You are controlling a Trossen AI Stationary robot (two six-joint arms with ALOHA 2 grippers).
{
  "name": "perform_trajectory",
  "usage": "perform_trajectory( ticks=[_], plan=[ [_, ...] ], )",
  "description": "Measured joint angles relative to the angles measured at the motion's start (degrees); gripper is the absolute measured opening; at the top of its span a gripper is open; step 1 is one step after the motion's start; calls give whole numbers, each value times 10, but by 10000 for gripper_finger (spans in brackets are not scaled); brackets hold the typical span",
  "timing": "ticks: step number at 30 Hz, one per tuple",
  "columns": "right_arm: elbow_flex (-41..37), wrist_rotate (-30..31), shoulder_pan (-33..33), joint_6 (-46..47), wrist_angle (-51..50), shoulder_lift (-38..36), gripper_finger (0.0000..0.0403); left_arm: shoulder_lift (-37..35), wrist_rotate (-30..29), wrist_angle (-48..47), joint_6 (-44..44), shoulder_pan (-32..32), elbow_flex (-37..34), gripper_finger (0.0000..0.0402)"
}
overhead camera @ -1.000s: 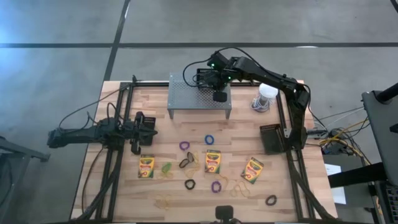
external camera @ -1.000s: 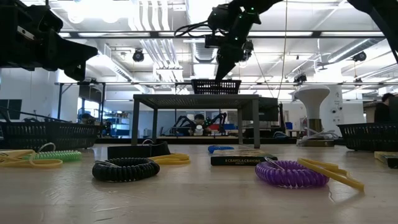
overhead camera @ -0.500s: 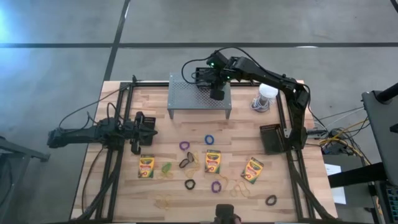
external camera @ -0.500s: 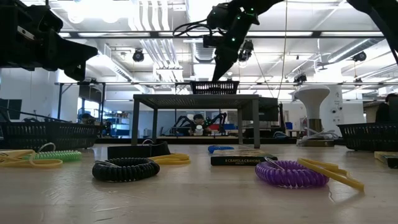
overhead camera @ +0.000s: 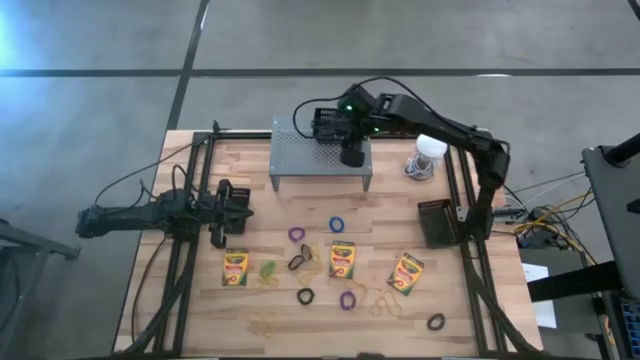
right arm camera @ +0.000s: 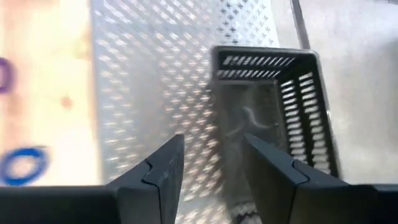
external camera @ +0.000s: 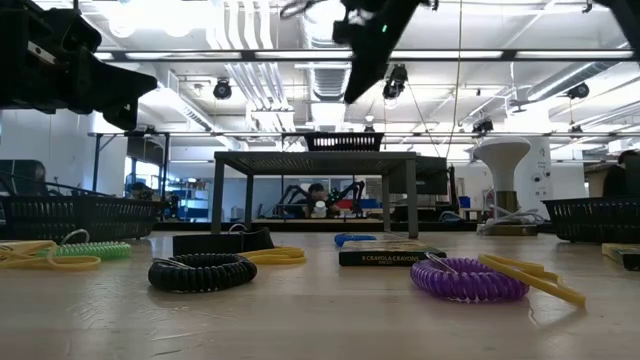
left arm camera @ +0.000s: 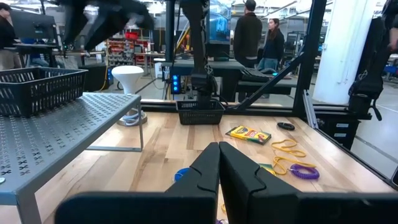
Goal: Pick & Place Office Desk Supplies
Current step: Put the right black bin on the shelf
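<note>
Since a second ago the right gripper [overhead camera: 350, 152] has risen from the black basket [overhead camera: 328, 123] on the grey mesh rack [overhead camera: 320, 158] and parted its fingers; they now stand apart with nothing between them, hanging above the rack's top beside the basket, in which the right wrist view shows something thin and pale, too faint to name. Taking the rack as the landmark and working from the table's front edge towards it, the supplies still to be moved lie well in front of it: a black loop band [overhead camera: 435, 322] and thin tan rubber bands [overhead camera: 262, 324] nearest the front edge, then a purple loop band [overhead camera: 347, 299] and another black one [overhead camera: 305, 296], then three yellow-and-green crayon boxes [overhead camera: 343, 259] in a loose row with a green band [overhead camera: 267, 269] among them, and closest to the rack a blue loop band [overhead camera: 336, 224]. The bands look limp and springy, the boxes flat and stiff. Several bands overlap or touch a box, so a pinch could probably drag a neighbour along or slip off a flat rubber band. The arm descending in front of the rack could also clip the rack's edge or nudge the basket. The left gripper [left arm camera: 219, 163] waits off the rack's left front corner, fingers pressed together and empty.
</note>
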Motion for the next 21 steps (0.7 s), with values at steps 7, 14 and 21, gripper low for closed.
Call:
perform_trajectory(
  ticks=[7, 14, 21],
  plan=[
    [-49, -6, 64, 229, -156, -70, 139, 0, 0, 0, 0, 0, 0, 16],
    [-238, -18, 144, 529, -199, -165, 171, 0, 0, 0, 2, 0, 0, 16],
    [-422, -18, 169, 723, -196, -219, 195, 0, 0, 0, 2, 0, 0, 16]
  ],
)
